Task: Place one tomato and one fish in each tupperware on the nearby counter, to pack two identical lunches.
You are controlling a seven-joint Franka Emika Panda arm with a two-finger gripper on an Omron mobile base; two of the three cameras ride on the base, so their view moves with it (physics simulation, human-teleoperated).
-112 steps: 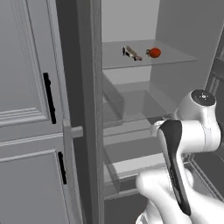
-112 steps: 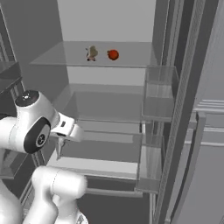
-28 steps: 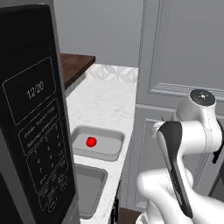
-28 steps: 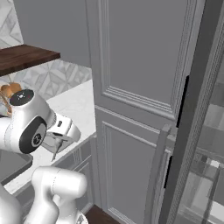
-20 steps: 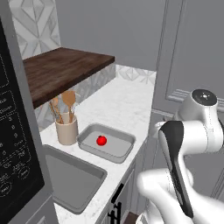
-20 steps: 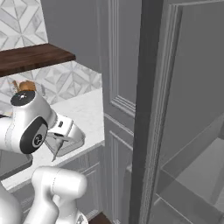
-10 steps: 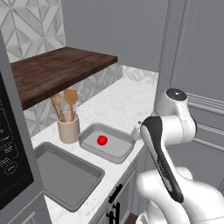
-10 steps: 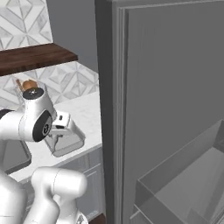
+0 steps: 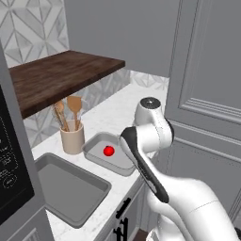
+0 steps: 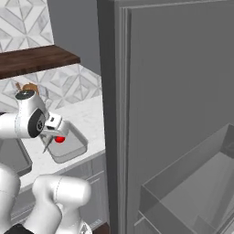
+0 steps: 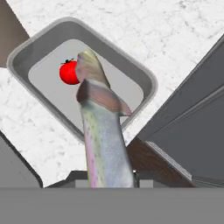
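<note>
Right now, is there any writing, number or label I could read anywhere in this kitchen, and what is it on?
Black appliance panel at the left edge of the left base view: white button markings, too small and cut off to read.
Nothing readable anywhere else: none on the tupperware, the utensil cup, the cabinets or the fish.

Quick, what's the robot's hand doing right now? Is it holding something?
Gripper: closed, holding a fish above the tupperware with the tomato.
</note>
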